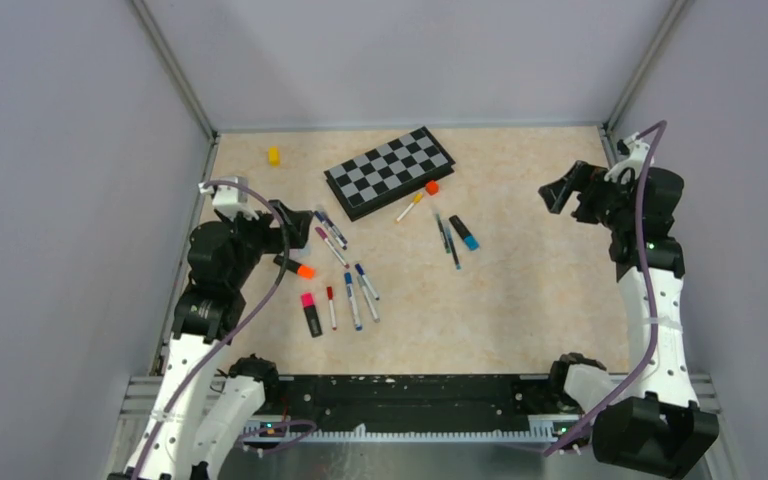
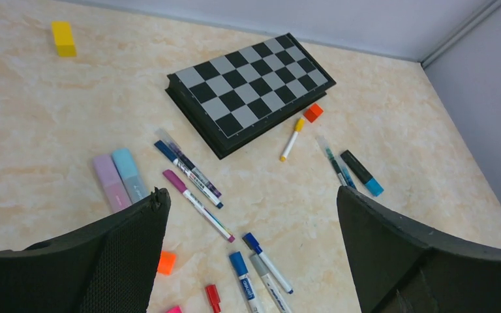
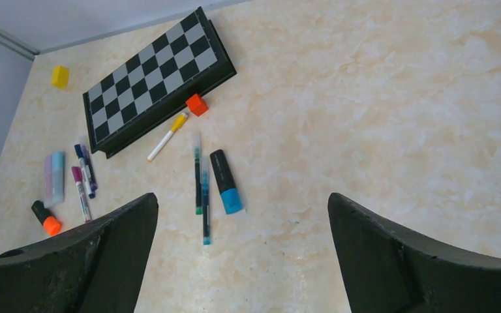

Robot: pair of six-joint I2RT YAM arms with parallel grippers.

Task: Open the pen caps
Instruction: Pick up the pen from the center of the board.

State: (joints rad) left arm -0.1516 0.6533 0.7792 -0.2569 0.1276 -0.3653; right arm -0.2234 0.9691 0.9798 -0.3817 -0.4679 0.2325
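Observation:
The pens lie scattered on the beige tabletop, all with their caps on. White markers with a blue cap, a purple cap and a red cap lie below my left gripper, which hovers open and empty at the table's left. Lilac and light-blue highlighters lie beside its left finger. A yellow-capped pen, two thin pens and a black highlighter with a light-blue cap lie mid-table. My right gripper hangs open and empty, high at the right.
A folded black-and-grey chessboard lies at the back centre with a small orange block against its front edge. A yellow block stands at the back left. Grey walls close in three sides.

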